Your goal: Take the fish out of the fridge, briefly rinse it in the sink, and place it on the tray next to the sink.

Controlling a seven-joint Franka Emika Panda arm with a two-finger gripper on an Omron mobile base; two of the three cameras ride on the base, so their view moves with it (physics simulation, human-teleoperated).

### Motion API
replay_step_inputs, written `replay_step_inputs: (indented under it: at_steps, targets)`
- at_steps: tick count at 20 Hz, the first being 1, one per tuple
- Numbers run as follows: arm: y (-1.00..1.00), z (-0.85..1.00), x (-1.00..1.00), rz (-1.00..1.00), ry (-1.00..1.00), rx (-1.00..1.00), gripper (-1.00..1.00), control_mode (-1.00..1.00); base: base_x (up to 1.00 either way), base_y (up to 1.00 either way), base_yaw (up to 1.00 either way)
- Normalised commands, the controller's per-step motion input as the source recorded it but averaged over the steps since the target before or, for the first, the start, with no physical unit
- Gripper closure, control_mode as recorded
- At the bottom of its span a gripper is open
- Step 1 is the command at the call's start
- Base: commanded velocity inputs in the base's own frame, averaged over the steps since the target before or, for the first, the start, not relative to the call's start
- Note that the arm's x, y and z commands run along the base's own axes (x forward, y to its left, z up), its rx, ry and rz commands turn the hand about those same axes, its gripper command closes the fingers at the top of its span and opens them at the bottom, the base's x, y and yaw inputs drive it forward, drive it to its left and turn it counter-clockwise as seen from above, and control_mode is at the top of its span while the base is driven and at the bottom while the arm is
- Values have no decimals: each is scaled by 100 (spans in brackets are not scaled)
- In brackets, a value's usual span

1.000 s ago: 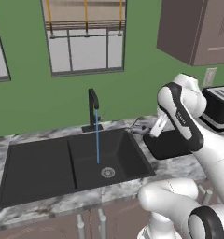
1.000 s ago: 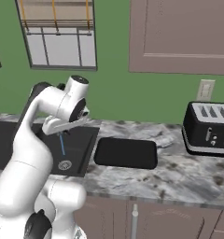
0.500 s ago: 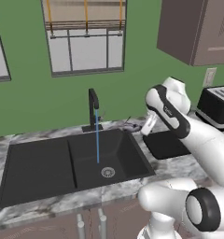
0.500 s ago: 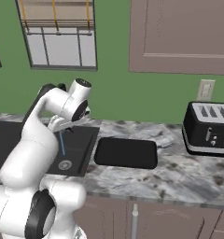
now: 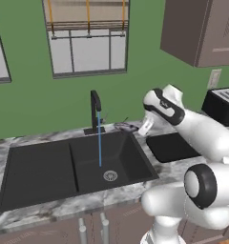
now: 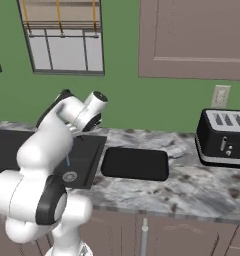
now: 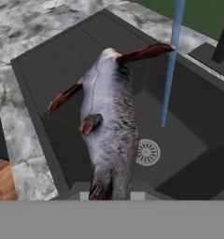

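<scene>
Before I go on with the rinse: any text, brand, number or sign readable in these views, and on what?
None can be read.
Toaster: small knobs on its front, no legible marking.
Wall outlet: blank plate.
Tap, sink, tray: plain black, no marks.
Fish, seen in the hand view over the sink: no tag or label.

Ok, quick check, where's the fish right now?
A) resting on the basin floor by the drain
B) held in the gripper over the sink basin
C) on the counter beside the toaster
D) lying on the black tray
B: in the hand view the fish hangs from the gripper above the sink, beside the water stream, clear of the drain.
</scene>
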Motion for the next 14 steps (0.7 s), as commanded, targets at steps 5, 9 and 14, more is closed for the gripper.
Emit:
replay_step_inputs:
  at_steps: [5, 9, 14]
  targets:
    - [19, -29, 51, 4, 0, 3, 100, -100, 0, 0, 0]
    - [34, -23, 54, 0, 2, -1, 100, -100, 0, 0, 0]
    - [8, -4, 4, 1, 1, 0, 100, -100, 0, 0, 0]
